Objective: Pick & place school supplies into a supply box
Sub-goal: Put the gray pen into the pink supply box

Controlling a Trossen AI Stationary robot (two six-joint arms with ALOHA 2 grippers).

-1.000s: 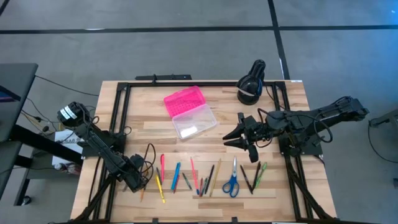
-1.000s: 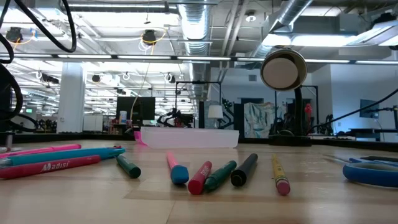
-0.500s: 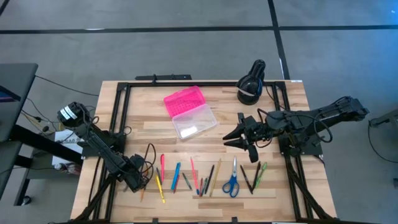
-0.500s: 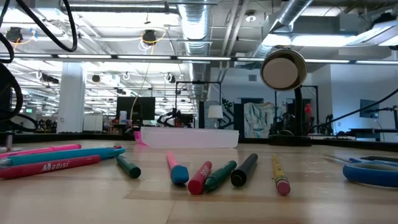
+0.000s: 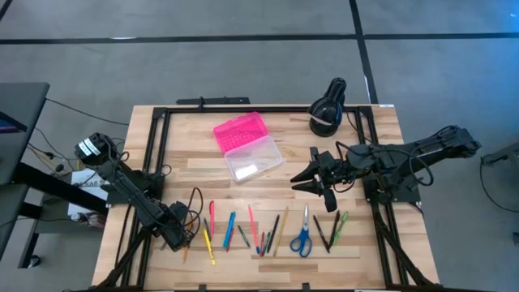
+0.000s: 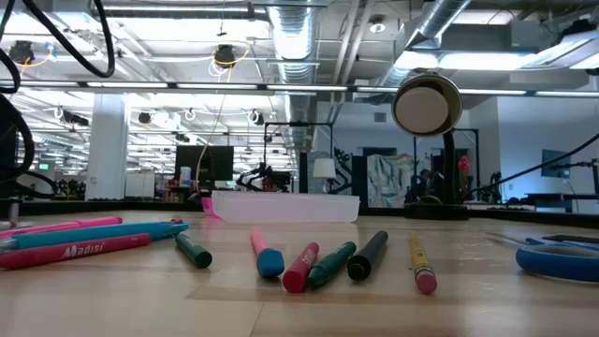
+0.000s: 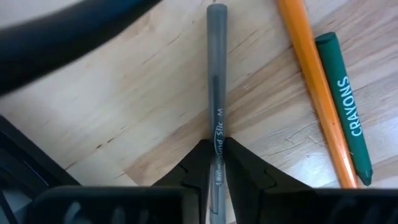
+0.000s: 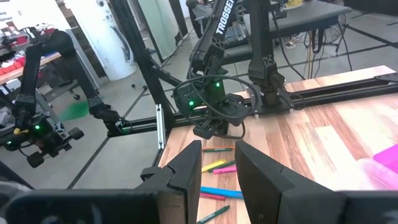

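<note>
One thing has shifted over the last second: the left pincer (image 7: 214, 163) has clenched on a grey pen (image 7: 216, 81) lying on the bench (image 5: 195, 162), not yet lifted. The right pincer (image 5: 312, 180) hangs released; the supply box (image 5: 247, 146) waits open, well apart.

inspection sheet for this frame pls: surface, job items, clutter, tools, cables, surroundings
Surface: wooden table with a black frame.
Job's things: supply box open, pink lid flat, no supplies visible inside; pens and pencils in a row near the front edge; blue-handled scissors among them; grey pen beside an orange pencil and a green crayon.
Clutter: black round device at the back right.
Grippers: left tool shut on the grey pen, low at front left; right tool open, right of the box.
Cables: loop beside the left arm.
Surroundings: other robot rigs beyond the table.
</note>
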